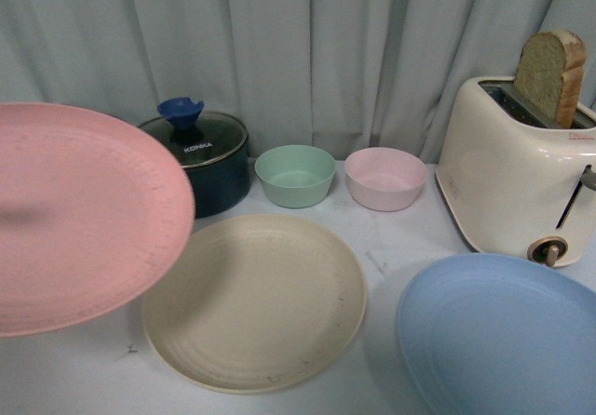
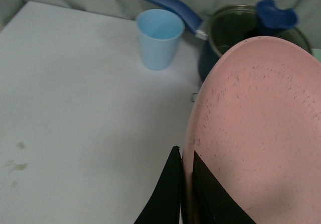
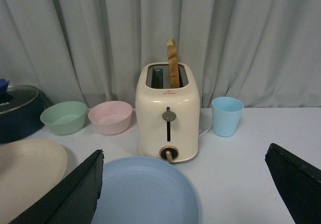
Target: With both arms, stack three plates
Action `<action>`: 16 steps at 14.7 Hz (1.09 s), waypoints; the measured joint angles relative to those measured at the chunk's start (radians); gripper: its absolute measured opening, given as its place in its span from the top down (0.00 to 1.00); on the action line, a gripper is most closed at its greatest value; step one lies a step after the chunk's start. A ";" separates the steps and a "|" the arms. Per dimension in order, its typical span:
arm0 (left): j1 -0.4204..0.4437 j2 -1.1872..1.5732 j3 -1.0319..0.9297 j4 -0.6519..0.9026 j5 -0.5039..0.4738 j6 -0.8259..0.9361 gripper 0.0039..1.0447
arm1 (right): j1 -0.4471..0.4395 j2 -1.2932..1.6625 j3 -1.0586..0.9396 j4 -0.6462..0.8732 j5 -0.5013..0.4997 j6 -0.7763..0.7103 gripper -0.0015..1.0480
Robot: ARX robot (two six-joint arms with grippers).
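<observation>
The pink plate [image 1: 74, 215] hangs tilted in the air at the left, its edge over the rim of the cream-beige plate [image 1: 253, 299], which lies flat on the table in the middle. My left gripper [image 2: 183, 158] is shut on the pink plate's rim [image 2: 256, 128]; the gripper is out of the front view. The light blue plate [image 1: 503, 336] lies at the front right and also shows in the right wrist view [image 3: 145, 191]. My right gripper [image 3: 183, 181] is open and empty, held back short of that plate. Neither arm shows in the front view.
A dark pot with a glass lid and blue knob [image 1: 200, 159], a green bowl [image 1: 295, 175] and a pink bowl [image 1: 385, 178] stand at the back. A cream toaster with bread [image 1: 521, 168] is at the right. Light blue cups [image 2: 159, 38] [image 3: 226, 115] stand near pot and toaster.
</observation>
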 joint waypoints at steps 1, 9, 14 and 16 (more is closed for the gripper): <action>-0.045 -0.006 -0.006 0.002 -0.012 -0.014 0.98 | 0.000 0.000 0.000 0.000 0.000 0.000 0.06; -0.420 0.478 0.098 0.262 -0.159 -0.276 0.98 | 0.000 0.000 0.000 0.000 0.000 0.000 0.06; -0.424 0.528 0.114 0.281 -0.180 -0.326 0.98 | 0.000 0.000 0.000 0.000 0.000 0.000 0.06; -0.431 0.531 0.116 0.293 -0.180 -0.338 0.98 | 0.000 0.000 0.000 0.000 0.000 0.000 0.06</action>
